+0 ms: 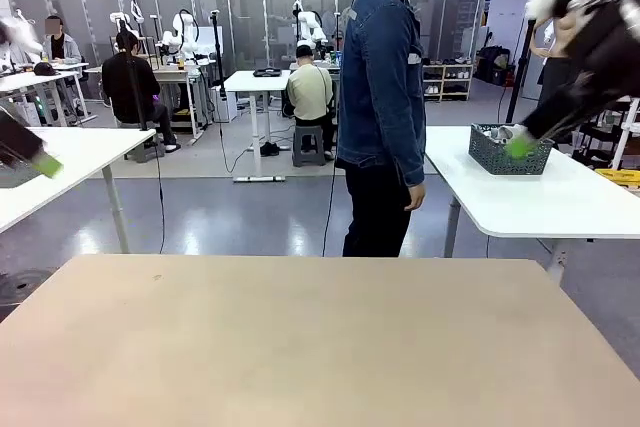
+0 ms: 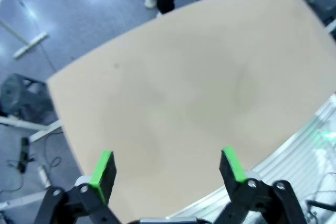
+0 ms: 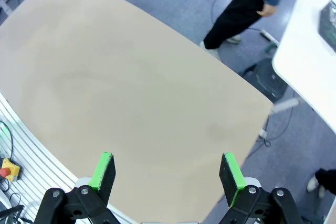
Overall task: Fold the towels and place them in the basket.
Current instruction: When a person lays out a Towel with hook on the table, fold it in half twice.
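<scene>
The towels seem to be in the basket. The basket, dark grey wire mesh, stands on a white table behind and to the right of the beige table; its corner shows at the edge of the right wrist view. My left gripper hangs blurred at the far left, above the table's left side. My right gripper hangs blurred high at the right, in front of the basket in the picture. Both wrist views look down on bare tabletop, with the left gripper and the right gripper open and nothing between the green pads.
A person in a denim jacket and black trousers stands just beyond the table's far edge, side on; the legs also show in the right wrist view. Other white tables and seated people are farther back.
</scene>
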`<state>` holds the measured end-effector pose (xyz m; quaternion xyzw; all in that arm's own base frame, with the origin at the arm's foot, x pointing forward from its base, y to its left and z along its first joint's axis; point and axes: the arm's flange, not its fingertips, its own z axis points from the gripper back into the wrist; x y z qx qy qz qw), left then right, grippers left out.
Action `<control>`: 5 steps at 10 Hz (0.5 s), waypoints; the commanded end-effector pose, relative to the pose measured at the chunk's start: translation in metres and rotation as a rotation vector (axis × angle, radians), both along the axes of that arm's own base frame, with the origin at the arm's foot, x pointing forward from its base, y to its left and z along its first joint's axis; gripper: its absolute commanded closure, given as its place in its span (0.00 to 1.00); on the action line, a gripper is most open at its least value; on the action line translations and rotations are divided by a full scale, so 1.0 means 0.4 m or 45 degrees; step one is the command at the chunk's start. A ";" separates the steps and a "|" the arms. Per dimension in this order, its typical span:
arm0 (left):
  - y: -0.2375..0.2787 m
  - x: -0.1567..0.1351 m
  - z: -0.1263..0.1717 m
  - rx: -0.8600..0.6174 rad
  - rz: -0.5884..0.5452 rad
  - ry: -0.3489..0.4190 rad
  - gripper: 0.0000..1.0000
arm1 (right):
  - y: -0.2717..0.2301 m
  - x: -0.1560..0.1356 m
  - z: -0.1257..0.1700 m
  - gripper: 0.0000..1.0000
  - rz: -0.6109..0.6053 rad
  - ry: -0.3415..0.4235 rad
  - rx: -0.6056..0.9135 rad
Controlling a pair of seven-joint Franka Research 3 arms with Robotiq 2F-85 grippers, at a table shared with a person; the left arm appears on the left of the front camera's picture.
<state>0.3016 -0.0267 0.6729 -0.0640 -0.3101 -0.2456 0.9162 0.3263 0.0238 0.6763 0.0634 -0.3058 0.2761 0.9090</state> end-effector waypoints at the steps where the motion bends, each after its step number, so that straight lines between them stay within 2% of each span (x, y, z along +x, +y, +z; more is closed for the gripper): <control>1: 0.082 -0.036 0.092 0.049 0.093 -0.029 0.00 | -0.072 -0.042 0.011 0.00 -0.088 0.019 -0.060; 3: 0.164 -0.109 0.175 -0.014 0.146 -0.096 0.00 | -0.151 -0.097 0.031 0.00 -0.174 0.046 -0.029; 5: 0.199 -0.145 0.208 -0.002 0.220 -0.128 0.00 | -0.192 -0.123 0.037 0.00 -0.217 0.016 0.017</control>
